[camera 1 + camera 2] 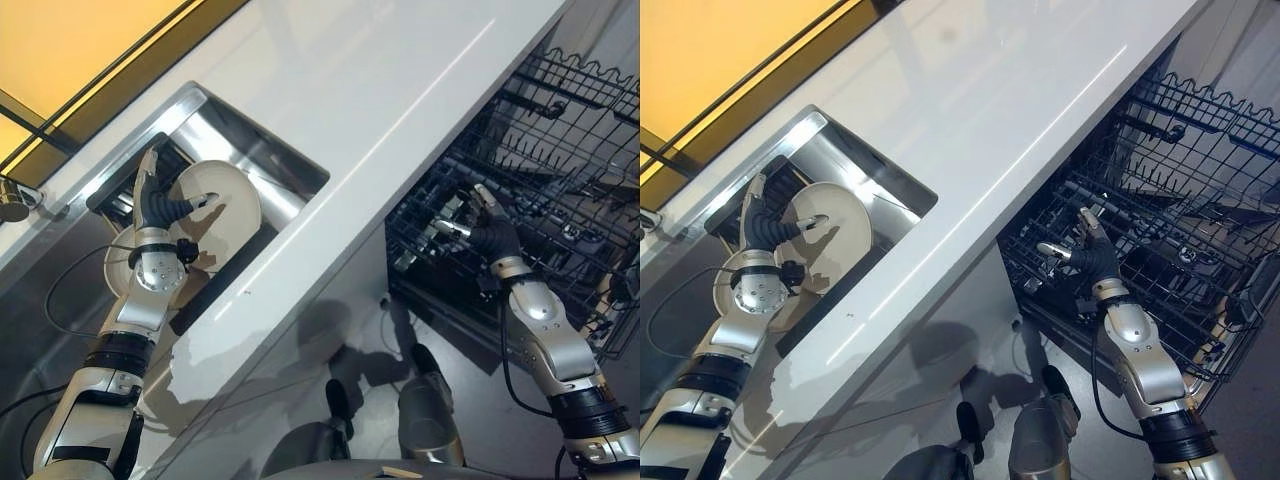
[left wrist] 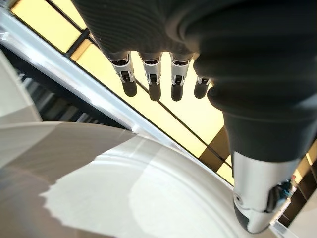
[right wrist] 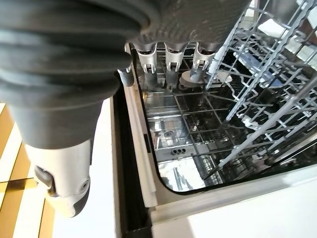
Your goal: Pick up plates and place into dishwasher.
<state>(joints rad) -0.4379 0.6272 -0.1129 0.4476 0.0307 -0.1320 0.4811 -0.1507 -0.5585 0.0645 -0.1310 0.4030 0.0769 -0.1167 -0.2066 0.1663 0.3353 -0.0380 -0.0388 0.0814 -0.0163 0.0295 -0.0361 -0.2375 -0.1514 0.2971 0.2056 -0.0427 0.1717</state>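
Observation:
A cream plate (image 1: pixel 228 205) leans in the steel sink (image 1: pixel 262 152), with a second cream plate (image 1: pixel 118 272) below it. My left hand (image 1: pixel 155 205) is down in the sink at the upper plate's rim. Its fingers (image 2: pixel 151 74) are straight and its thumb reaches over the plate's face (image 2: pixel 148 193), so it is open. My right hand (image 1: pixel 1095 262) hovers open and empty over the lower dishwasher rack (image 1: pixel 1170 210), fingers spread.
A white counter (image 1: pixel 400 90) runs diagonally between the sink and the open dishwasher. The wire rack's tines (image 3: pixel 257 64) stand close to the right hand. A faucet head (image 1: pixel 12 198) sits at the far left.

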